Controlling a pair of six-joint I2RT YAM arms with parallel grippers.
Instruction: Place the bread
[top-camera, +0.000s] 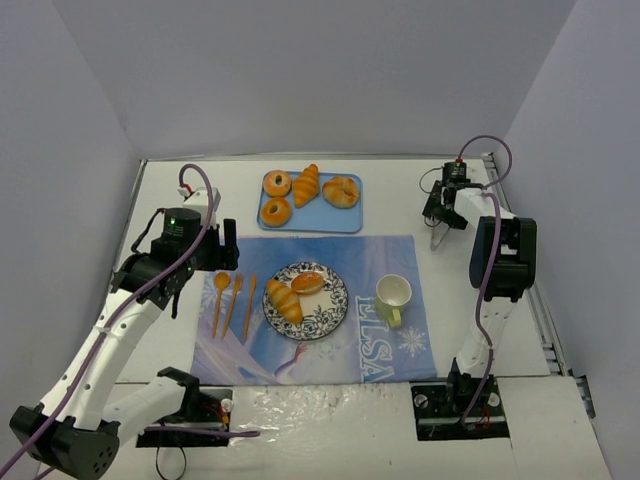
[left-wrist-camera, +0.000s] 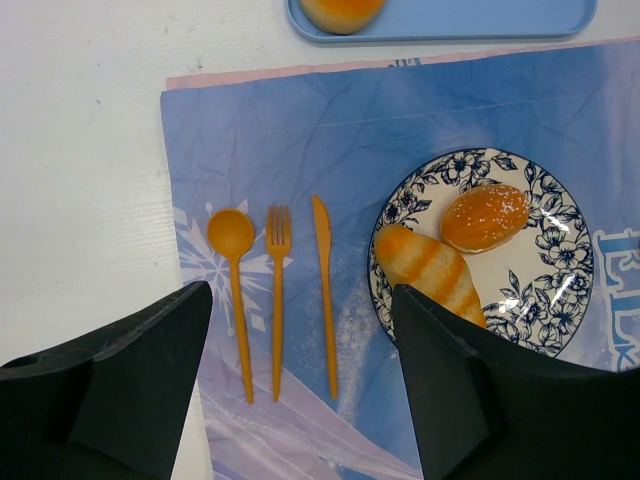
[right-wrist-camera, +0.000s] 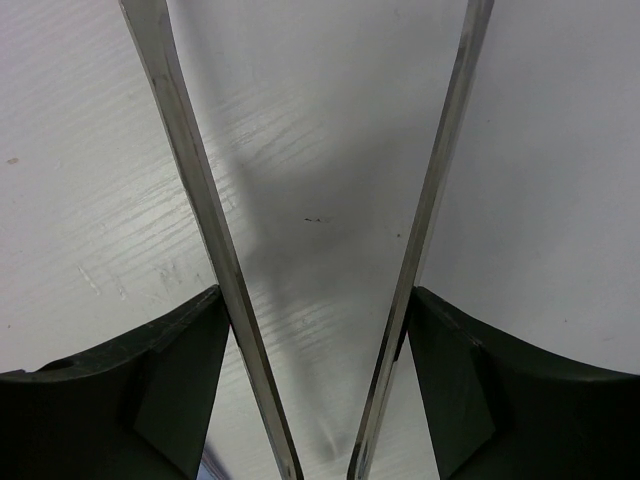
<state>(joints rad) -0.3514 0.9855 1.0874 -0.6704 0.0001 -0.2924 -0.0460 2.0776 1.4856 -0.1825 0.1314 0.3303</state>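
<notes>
A blue tray (top-camera: 350, 217) at the back holds several breads: two donuts (top-camera: 277, 184), a croissant (top-camera: 307, 185) and a round bun (top-camera: 341, 191). A blue-patterned plate (top-camera: 330, 310) on the placemat holds a striped roll (top-camera: 283, 300) and a seeded bun (top-camera: 308, 282); both also show in the left wrist view, the roll (left-wrist-camera: 430, 270) and the bun (left-wrist-camera: 485, 216). My left gripper (top-camera: 225, 245) is open and empty above the cutlery (left-wrist-camera: 300, 340). My right gripper (top-camera: 440, 213) is shut on metal tongs (right-wrist-camera: 200, 200), held over bare table at the back right; no bread is between their arms.
An orange spoon (left-wrist-camera: 233, 270), fork (left-wrist-camera: 278, 290) and knife (left-wrist-camera: 325, 290) lie on the blue placemat (top-camera: 385, 255) left of the plate. A pale yellow mug (top-camera: 393, 297) stands right of the plate. White walls enclose the table.
</notes>
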